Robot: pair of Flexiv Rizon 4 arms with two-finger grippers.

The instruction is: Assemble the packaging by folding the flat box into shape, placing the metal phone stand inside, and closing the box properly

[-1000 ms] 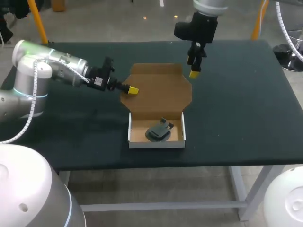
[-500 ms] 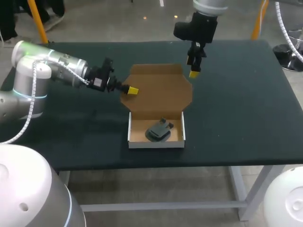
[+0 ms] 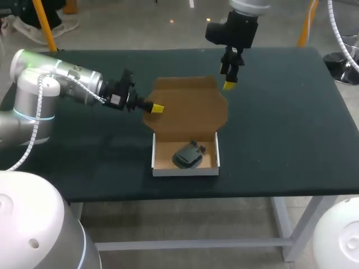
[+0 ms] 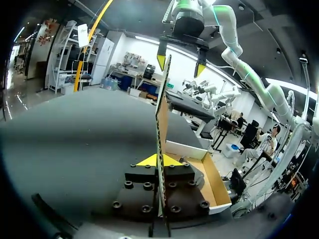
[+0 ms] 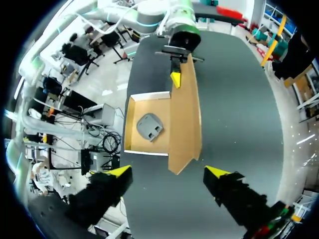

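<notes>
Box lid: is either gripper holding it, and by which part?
The left gripper is shut on the box lid, pinching its left edge. The right gripper is open above the lid's far right corner, holding nothing.

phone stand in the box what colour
The phone stand is dark grey; right wrist view shows it best.

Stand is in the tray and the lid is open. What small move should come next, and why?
Probably the left pincer should lift the lid toward the tray: it is shut on the lid's side edge, the phone stand already lies inside, and the right pincer hangs open above the lid's far corner.
</notes>
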